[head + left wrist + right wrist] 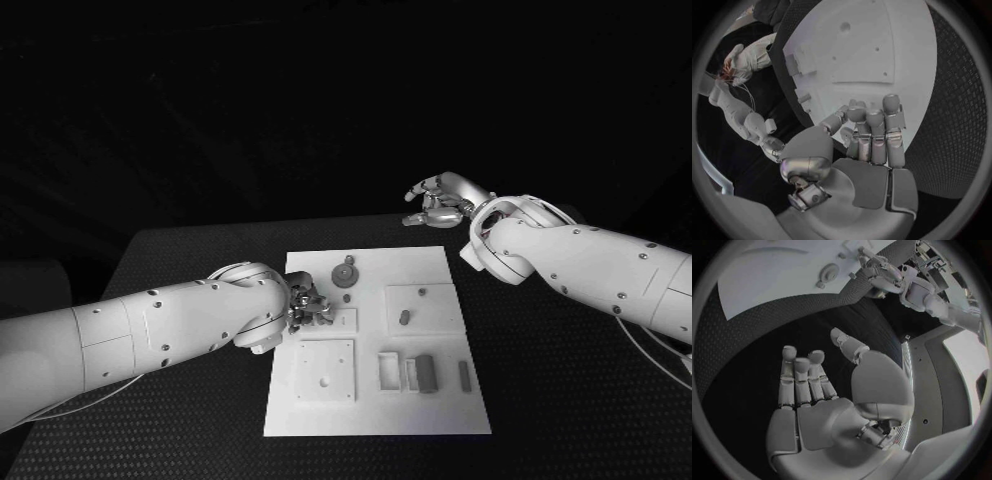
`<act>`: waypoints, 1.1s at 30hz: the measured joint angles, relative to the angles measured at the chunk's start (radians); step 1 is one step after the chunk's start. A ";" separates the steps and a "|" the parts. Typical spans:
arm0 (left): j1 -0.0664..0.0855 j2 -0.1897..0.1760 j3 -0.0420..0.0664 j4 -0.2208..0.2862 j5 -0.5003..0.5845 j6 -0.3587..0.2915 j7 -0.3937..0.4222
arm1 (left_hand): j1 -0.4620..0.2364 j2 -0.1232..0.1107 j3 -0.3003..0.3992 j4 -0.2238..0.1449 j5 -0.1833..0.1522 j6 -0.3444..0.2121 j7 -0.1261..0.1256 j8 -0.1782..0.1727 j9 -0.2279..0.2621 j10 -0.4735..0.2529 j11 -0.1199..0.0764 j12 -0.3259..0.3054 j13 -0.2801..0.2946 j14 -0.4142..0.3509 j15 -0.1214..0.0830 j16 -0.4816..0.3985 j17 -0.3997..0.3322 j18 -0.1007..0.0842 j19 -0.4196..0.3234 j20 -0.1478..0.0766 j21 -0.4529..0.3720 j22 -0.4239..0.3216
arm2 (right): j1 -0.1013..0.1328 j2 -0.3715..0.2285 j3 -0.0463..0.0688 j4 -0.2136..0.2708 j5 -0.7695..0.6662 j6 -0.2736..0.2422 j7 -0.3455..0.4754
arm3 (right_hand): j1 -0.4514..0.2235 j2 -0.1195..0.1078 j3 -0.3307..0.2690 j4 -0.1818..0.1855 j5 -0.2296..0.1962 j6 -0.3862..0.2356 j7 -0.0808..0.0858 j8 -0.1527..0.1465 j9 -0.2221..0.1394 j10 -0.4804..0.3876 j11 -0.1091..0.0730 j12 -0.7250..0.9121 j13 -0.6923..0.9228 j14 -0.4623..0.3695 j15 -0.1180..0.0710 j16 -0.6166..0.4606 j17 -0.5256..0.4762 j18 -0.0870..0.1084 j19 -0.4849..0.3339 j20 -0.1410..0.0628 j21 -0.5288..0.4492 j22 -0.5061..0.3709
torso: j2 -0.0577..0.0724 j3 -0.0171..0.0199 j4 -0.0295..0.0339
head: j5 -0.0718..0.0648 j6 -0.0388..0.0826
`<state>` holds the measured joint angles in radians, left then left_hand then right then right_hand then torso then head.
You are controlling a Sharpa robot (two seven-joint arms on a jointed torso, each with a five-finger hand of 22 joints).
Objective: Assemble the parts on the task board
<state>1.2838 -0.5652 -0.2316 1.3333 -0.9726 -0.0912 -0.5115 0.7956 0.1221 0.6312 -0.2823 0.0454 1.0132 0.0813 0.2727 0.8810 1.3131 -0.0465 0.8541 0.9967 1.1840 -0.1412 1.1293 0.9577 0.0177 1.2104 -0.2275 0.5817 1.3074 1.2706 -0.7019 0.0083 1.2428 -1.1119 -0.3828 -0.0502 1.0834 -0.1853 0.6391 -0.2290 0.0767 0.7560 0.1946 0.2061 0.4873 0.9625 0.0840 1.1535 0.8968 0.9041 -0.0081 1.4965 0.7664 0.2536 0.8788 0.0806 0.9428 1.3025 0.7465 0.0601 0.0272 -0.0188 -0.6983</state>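
Nearest us, the board [378, 415] lies flat mid-table, its near rows carrying a square block [326, 370] and a few small upright parts [421, 372], none touched. Move up and there's the left hand [307, 306], low over the board's left edge, right beside a small part [348, 298]. In the left wrist view its fingers [873, 135] are curled together over the white surface; whether anything is pinched in them, I cannot tell. Just past it, a round disc part [345, 272] sits loose on the far half, and a flat raised panel [421, 308] lies to its right. Farthest out, the right hand [441, 201] hovers over the bare table [202, 250], beyond the board's far corner, fingers side by side and thumb apart, holding nothing.

The danger, as I read it: that left hand is crowded in among loose pieces. A sideways drift could nudge the disc or knock the small part out of line. Press down off-centre and the board itself might skid, since nothing visible pins it. And the right hand is well away, too far to steady anything.
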 measured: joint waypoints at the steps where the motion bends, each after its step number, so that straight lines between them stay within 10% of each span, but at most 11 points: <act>1: 0.000 0.000 0.000 0.000 0.000 0.001 0.000 | -0.003 -0.003 0.000 0.000 0.000 0.002 -0.002 -0.001 -0.001 -0.003 -0.003 0.000 0.000 0.000 0.000 0.001 -0.002 0.000 0.000 0.000 0.000 0.000 | 0.000 0.000 0.000 0.000 0.000 0.000 0.000 | 0.000 0.000 0.000 0.000 0.000 0.000 0.000 0.000 0.000 0.000 0.000 0.000 0.000 0.000 0.000 0.000 0.000 0.000 0.000 0.000 0.000 0.000 | 0.000 0.0000 0.0000 | 0.000 0.000; 33: 0.000 0.004 0.000 -0.006 -0.016 0.015 -0.003 | -0.011 -0.087 -0.076 0.004 0.002 0.086 -0.056 -0.069 -0.072 -0.005 -0.020 -0.007 -0.037 -0.018 -0.018 0.051 -0.057 0.000 0.018 -0.017 0.004 0.000 | 0.000 -0.001 0.000 0.002 0.003 0.007 0.002 | -0.004 0.004 -0.003 0.003 0.000 0.000 0.000 0.004 -0.002 -0.004 0.004 0.004 -0.003 -0.001 0.002 0.000 -0.002 -0.006 0.000 0.000 0.000 0.000 | 0.000 0.0000 0.0001 | -0.002 -0.004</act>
<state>1.2842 -0.5613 -0.2317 1.3276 -0.9884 -0.0762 -0.5142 0.7845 0.0347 0.5551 -0.2787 0.0473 1.0997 0.0256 0.2034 0.8091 1.3079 -0.0670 0.8472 0.9599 1.1658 -0.1592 1.1802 0.9006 0.0177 1.2283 -0.2444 0.5857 1.3077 1.2706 -0.7032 0.0083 1.2446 -1.1090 -0.3759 -0.0485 1.0796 -0.1815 0.6362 -0.2261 0.0767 0.7560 0.1947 0.2098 0.4856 0.9589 0.0875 1.1574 0.8940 0.9028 -0.0065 1.4965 0.7646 0.2479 0.8788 0.0806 0.9428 1.3021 0.7464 0.0601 0.0273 -0.0204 -0.7026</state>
